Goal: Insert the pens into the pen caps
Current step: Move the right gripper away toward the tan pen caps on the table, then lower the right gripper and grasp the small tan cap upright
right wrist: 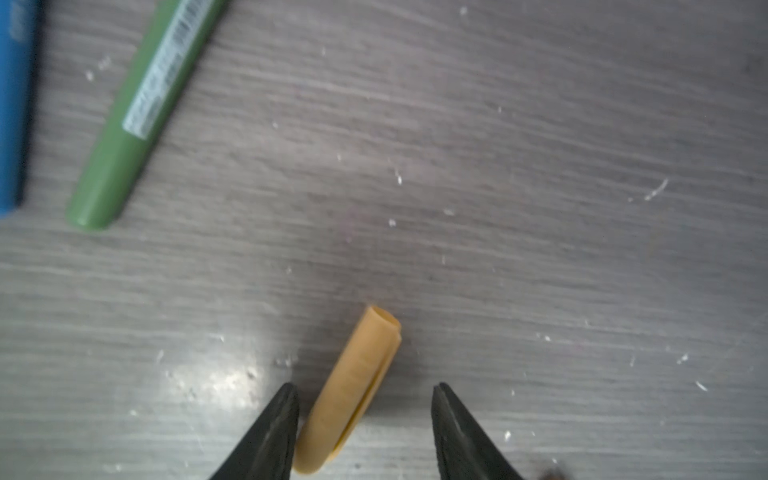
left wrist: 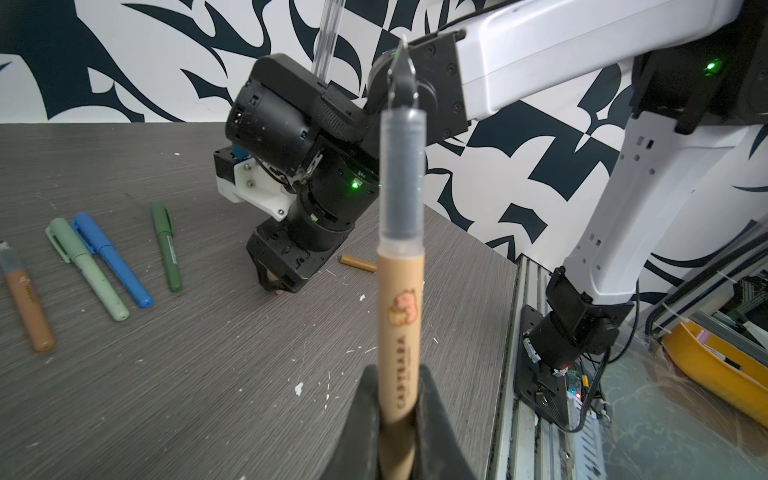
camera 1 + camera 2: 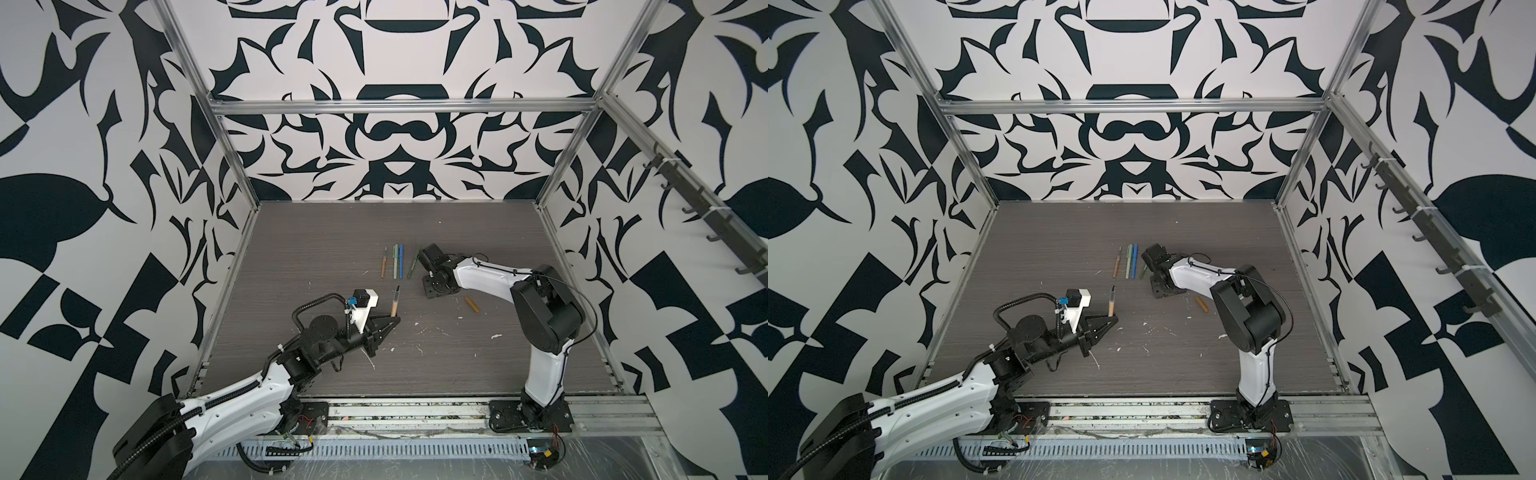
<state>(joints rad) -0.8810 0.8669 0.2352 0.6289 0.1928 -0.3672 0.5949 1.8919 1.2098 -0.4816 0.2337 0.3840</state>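
Note:
My left gripper (image 2: 399, 370) is shut on the lower barrel of the tan pen (image 2: 400, 316), which it holds upright with the dark tip up; both top views show the pen (image 3: 104, 300) (image 3: 1111, 302). My right gripper (image 1: 365, 388) points down at the table, open, with its jaws either side of a tan pen cap (image 1: 353, 390) lying flat. One finger is against the cap and the other stands clear of it. An orange-brown pen (image 3: 384, 266) lies uncapped. The pale green pen (image 3: 395, 262), blue pen (image 3: 400, 261) and dark green pen (image 3: 414, 266) lie capped. An orange-brown cap (image 3: 472, 305) lies loose.
White scratch marks (image 3: 494, 336) dot the grey table (image 3: 457, 365). A metal rail (image 3: 415, 409) runs along the front edge, carrying both arm bases. Aluminium frame posts stand at the table corners. A yellow bin (image 2: 706, 370) sits off the table beyond the rail.

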